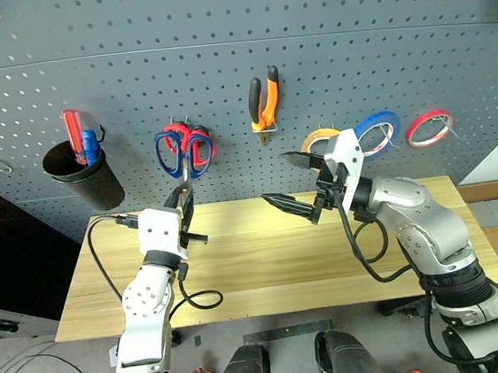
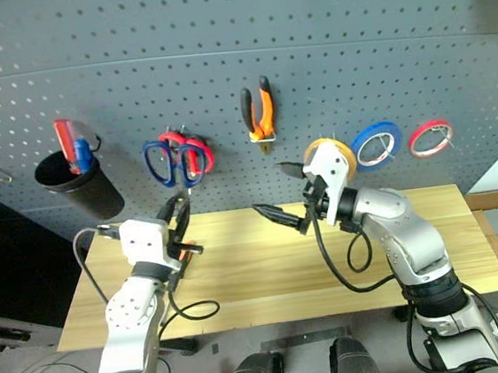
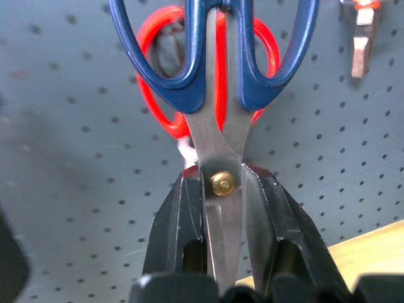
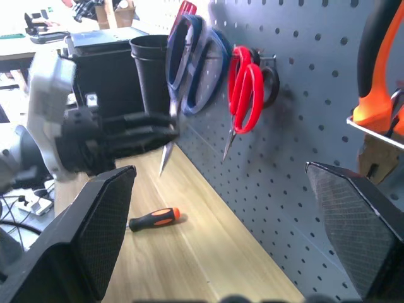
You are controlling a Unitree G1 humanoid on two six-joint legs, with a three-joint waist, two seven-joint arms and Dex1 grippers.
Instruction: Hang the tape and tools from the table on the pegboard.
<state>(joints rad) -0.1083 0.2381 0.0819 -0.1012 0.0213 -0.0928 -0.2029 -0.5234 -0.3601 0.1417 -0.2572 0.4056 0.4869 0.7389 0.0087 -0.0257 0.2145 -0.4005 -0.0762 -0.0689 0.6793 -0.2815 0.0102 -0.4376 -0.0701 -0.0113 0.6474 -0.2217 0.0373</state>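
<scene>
The robot has two arms made of smooth silver-grey and white shells. The left arm [image 1: 148, 308] is mostly white, with little round dark screw holes in a ring on its round middle part. A thin black cable [image 1: 194, 301] loops out from its side and curls back in, and another black cable bends over its top end. The right arm [image 1: 433, 238] is shinier and more silver, with black rings at its bends and a black cable hanging in a loop below. The left gripper [image 1: 182, 199] and the right gripper [image 1: 297, 181] each have two black fingers. The right ones are wide and flat with a bumpy, dotted skin.
</scene>
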